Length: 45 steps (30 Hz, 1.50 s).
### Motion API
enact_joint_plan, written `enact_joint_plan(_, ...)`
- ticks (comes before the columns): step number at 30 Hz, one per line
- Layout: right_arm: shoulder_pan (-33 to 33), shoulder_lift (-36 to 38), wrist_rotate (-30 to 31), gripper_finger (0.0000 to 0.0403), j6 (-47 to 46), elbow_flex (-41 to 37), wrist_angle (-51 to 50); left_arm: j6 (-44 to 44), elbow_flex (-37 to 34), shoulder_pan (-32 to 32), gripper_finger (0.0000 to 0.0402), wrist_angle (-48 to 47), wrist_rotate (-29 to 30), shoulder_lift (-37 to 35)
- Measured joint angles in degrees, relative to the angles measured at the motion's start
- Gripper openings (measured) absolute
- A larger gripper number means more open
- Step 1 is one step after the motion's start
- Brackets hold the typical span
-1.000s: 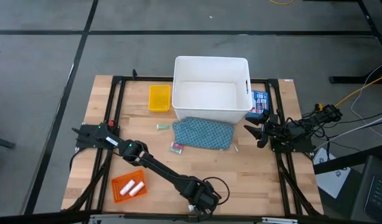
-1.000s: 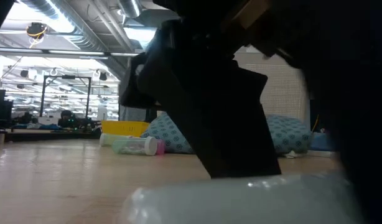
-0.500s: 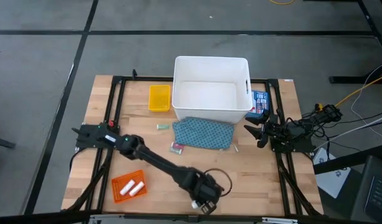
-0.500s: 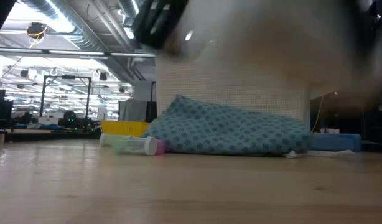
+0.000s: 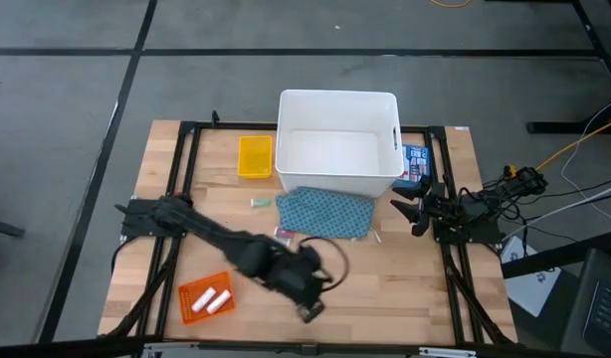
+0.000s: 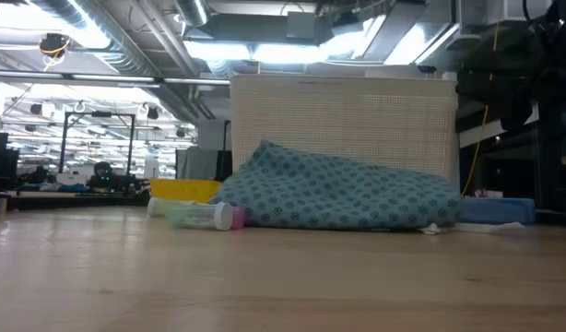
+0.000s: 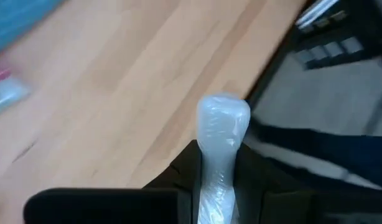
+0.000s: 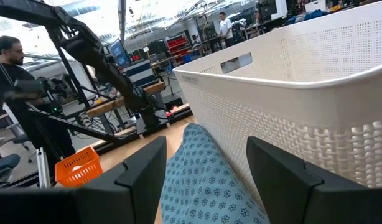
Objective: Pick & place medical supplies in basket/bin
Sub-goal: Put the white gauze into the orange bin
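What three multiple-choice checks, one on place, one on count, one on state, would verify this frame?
1. Where does the teal pouch lie?
A. inside the white bin
B. on the table against the white bin's near wall
C. on the orange tray

2. How many white rolls lie in the orange tray?
A. none
B. two
C. four

3. What is the left pincer doing?
A. gripping a white roll
B. hanging open over the yellow tray
C. holding the pouch

Key: 1 B, the high view shows the pouch on the wood beside the white bin. 2 B, two rolls show there. 3 A, the left wrist view shows a white roll clamped between the fingers.
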<state>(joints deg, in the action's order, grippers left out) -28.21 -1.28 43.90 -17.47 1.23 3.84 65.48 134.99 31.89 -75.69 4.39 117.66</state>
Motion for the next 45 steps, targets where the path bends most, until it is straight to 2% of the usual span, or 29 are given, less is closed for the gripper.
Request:
enact_joint_plan(5,0.0,0.0,0.0,0.0224,0.0,0.0,-0.1,8.2,0.0,6.1,0.0058,-14.8,0.4,-3.6)
enact_joint_plan(8,0.0,0.0,0.0,0.0224,0.0,0.0,-0.3,11.9,-3.1,10.2,0.0058,-13.4,1.5,-5.5)
enact_joint_plan(12,0.0,0.0,0.1,0.0224,0.0,0.0,-0.5,21.4,-8.6,14.7,0.0059,-14.2,1.9,-7.5)
enact_joint_plan(20,0.0,0.0,0.1,0.0224,0.0,0.0,-0.5,31.5,-20.3,21.9,0.0059,-13.9,-6.0,-7.7)
enact_joint_plan(24,0.0,0.0,0.1,0.0224,-0.1,0.0,-0.5,33.9,-23.7,23.8,0.0059,-13.8,-5.7,-7.7)
enact_joint_plan(32,0.0,0.0,0.3,0.0224,-3.9,0.0,-0.5,34.7,-32.6,24.1,0.0059,-8.4,-2.8,-12.1)
enact_joint_plan(38,0.0,0.0,0.2,0.0224,-4.6,0.0,-0.5,37.9,-46.0,25.2,0.0059,0.0,0.6,-21.6)
enact_joint_plan(45,0.0,0.0,0.2,0.0224,-4.6,0.0,-0.5,35.6,-61.1,25.5,0.0059,9.0,-0.4,-31.3)
